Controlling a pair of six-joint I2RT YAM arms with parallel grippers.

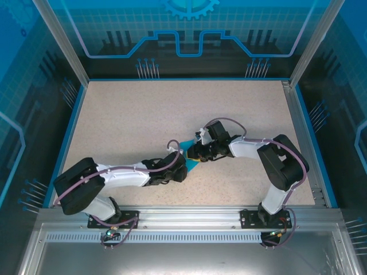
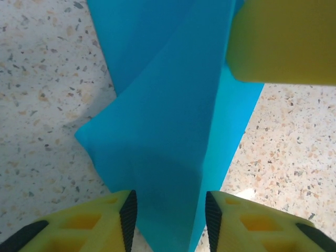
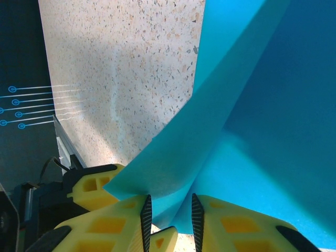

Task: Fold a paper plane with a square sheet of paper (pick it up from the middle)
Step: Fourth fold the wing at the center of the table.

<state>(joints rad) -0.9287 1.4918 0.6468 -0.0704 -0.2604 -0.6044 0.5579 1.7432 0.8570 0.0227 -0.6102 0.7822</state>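
Paper (image 3: 252, 105) edge sits, apparently pinched, in right end effector (image 3: 170, 215).

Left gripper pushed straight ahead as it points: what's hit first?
The blue paper, already between the fingers of the left gripper; beyond it, probably a yellow finger of the right gripper, depth unclear.

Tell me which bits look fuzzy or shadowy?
Left wrist view: the yellow finger up top is blurry, too near the lens. Right wrist view: a soft grey shadow lies across the table. Top view: even light, sharp.
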